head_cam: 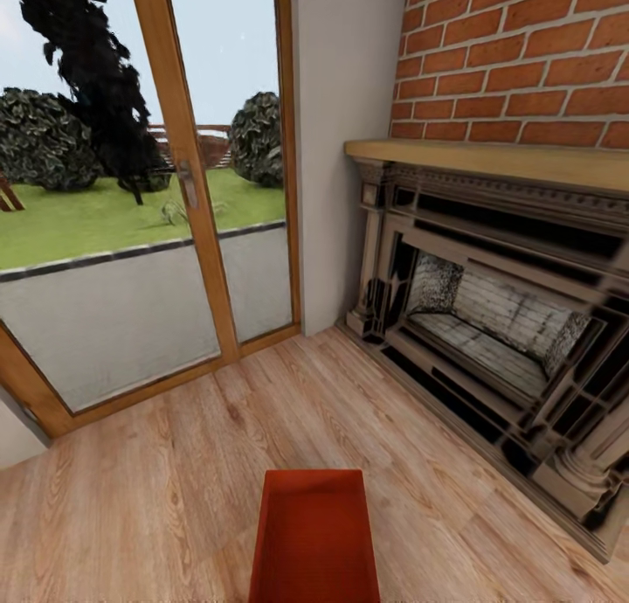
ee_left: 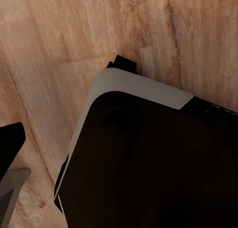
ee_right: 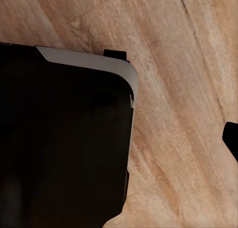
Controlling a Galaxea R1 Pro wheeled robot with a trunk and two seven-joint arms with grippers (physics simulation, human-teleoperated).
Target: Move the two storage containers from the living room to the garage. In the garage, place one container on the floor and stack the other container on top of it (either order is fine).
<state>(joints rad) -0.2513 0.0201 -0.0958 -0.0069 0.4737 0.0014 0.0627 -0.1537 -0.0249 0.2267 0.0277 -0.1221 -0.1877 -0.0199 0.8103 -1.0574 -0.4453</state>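
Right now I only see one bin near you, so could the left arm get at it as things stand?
Probably not yet. The bin sits on the wood floor straight ahead with nothing around it, but the left wrist view looks down past the robot's base, so that arm seems tucked low beside it.

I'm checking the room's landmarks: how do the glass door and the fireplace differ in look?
The glass door has a light tan wooden frame and see-through panes showing lawn and bushes; the fireplace is dark carved wood around a grey hearth. The door stands to the left, the fireplace to the right under red brick. Both meet the light wood plank floor, where an orange-red container sits nearer the camera.
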